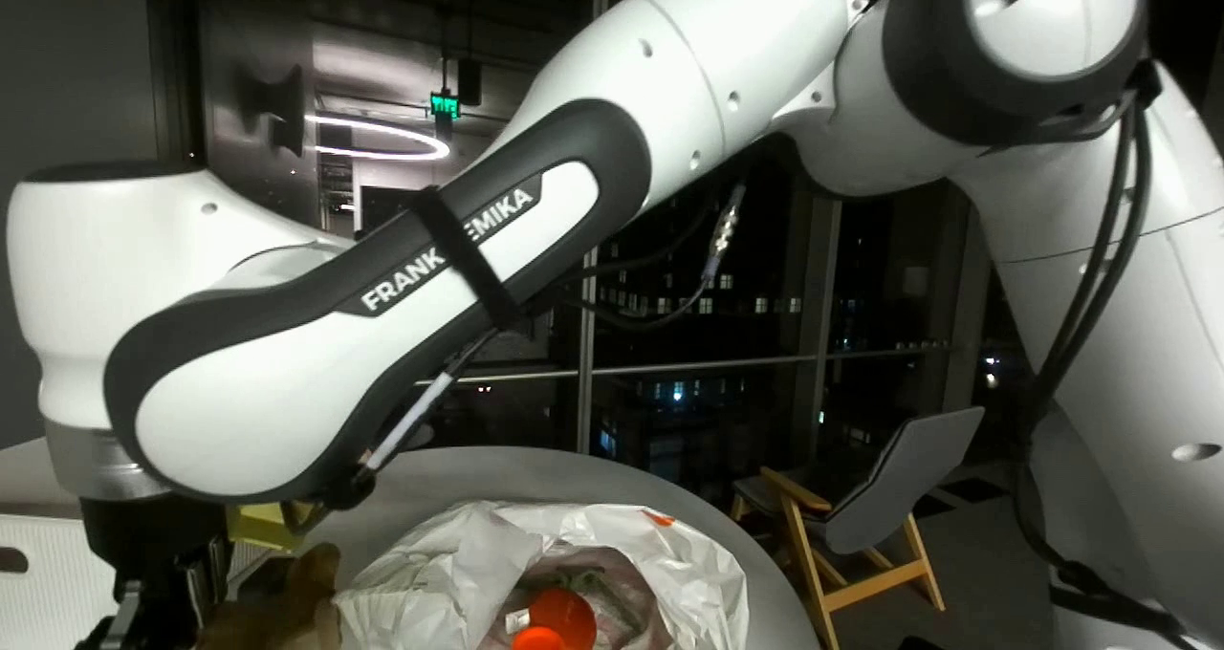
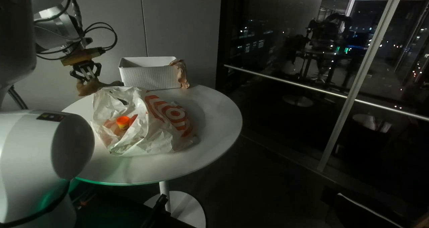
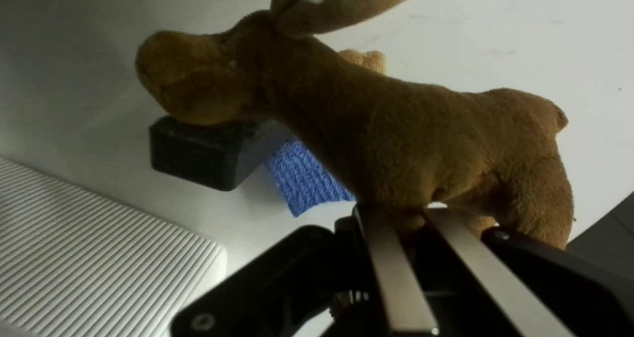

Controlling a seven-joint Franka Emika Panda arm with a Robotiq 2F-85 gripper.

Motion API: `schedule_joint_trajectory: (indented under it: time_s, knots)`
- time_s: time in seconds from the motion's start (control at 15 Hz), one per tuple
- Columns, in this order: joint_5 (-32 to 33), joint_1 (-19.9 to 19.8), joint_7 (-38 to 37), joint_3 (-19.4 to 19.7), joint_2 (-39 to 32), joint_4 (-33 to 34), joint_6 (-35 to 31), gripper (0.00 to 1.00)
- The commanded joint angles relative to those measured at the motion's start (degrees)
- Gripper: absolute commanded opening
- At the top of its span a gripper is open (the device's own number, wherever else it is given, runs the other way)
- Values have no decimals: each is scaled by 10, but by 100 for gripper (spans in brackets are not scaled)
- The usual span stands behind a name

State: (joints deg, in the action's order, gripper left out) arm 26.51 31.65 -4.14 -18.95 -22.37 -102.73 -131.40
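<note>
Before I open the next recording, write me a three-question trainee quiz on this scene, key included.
1. True or false: the black two-fingered gripper is closed on the brown plush animal.
2. What shows in the mouth of the crumpled white plastic bag? A) white ribbed box B) orange-topped round tub C) grey wood-framed chair
3. Fill the gap: in the wrist view, the textured fabric partly hidden by the plush animal is ____ in colour.
Key: 1 true; 2 B; 3 blue.

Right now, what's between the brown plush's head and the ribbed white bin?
Wrist view: a black block, partly hidden by the plush's head, then tabletop up to the bin.
</note>
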Motion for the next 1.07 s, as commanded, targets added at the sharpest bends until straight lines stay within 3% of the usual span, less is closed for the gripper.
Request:
schedule_joint_trajectory:
  time_s: [0.0,0.2,0.33,0.47,0.6,0.67,0.8,0.87,1.0]
  knots:
    - [38,13,-88,16,112,-91,-59,10]
    - [54,2,-145,7,187,-148,-91,10]
    - [8,-16,-126,-10,240,-199,-141,10]
    - [-105,-31,-70,-24,288,-249,-182,10]
    - [-202,-25,-51,-37,276,-260,-170,10]
    - [-252,18,-34,6,285,-274,-151,10]
    - [-350,27,-3,21,302,-297,-125,10]
    - [-396,-9,11,-2,320,-315,-111,9]
    - [-420,-31,-17,3,327,-333,-106,9]
